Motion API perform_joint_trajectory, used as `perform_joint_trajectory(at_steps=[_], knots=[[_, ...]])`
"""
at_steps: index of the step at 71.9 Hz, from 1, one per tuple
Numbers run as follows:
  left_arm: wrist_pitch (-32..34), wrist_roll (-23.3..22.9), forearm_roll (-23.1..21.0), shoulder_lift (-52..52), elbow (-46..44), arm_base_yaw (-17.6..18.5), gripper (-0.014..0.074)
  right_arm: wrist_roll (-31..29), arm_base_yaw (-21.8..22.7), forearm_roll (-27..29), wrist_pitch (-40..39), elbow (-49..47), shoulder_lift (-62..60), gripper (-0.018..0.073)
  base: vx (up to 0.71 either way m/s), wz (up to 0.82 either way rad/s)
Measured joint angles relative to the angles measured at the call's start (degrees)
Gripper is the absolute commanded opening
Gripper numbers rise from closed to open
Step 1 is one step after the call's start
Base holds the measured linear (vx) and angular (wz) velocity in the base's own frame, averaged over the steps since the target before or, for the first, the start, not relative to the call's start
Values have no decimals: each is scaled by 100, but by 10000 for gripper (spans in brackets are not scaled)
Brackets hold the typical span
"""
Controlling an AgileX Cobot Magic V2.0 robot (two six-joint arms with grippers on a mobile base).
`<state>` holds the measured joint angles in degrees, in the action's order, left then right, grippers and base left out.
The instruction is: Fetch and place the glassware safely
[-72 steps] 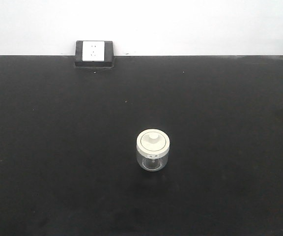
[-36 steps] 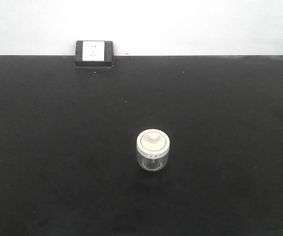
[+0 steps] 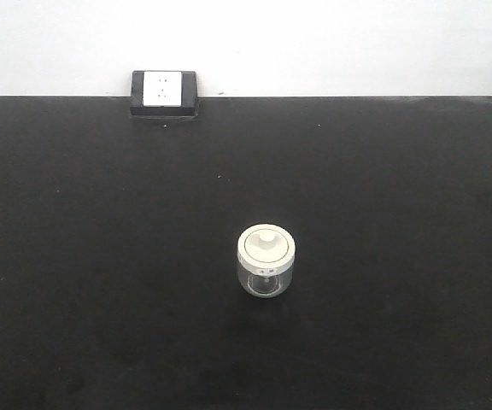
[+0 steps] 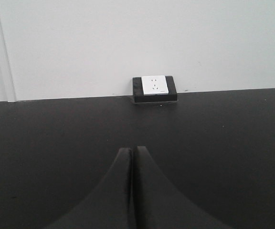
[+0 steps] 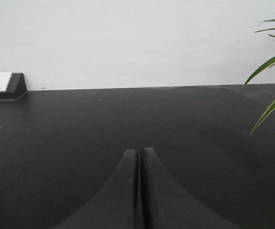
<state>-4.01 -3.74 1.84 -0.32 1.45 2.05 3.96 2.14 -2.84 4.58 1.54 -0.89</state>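
Glassware, a squat clear glass jar with cream-white knobbed lid (image 3: 266, 260), stands upright left of the right claw (image 5: 138, 151), the nearer one; both claws pressed closed, left claw (image 4: 132, 150) empty

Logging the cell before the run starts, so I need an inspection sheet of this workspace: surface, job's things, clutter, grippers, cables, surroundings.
Surface: black tabletop, matte, bare around the jar.
Job's things: glass jar upright near the middle, cream lid on, untouched.
Clutter: socket box at the far edge against the wall, apart from the jar.
Grippers: left gripper shut, empty; right gripper shut, empty, with the jar at its view's left edge.
Cables: nothing seen.
Surroundings: white wall behind; green plant leaves on the right in the right wrist view.
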Motion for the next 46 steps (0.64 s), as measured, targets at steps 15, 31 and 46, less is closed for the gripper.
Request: perform_joint_trajectory(at_steps=[15, 31, 46], knots=[[0, 0, 0, 0, 0, 0, -7, 5, 0, 0, 0, 0, 0, -8, 0, 0], [0, 0, 0, 0, 0, 0, -7, 11, 0, 0, 0, 0, 0, -8, 0, 0], [0, 0, 0, 0, 0, 0, -7, 11, 0, 0, 0, 0, 0, -8, 0, 0]])
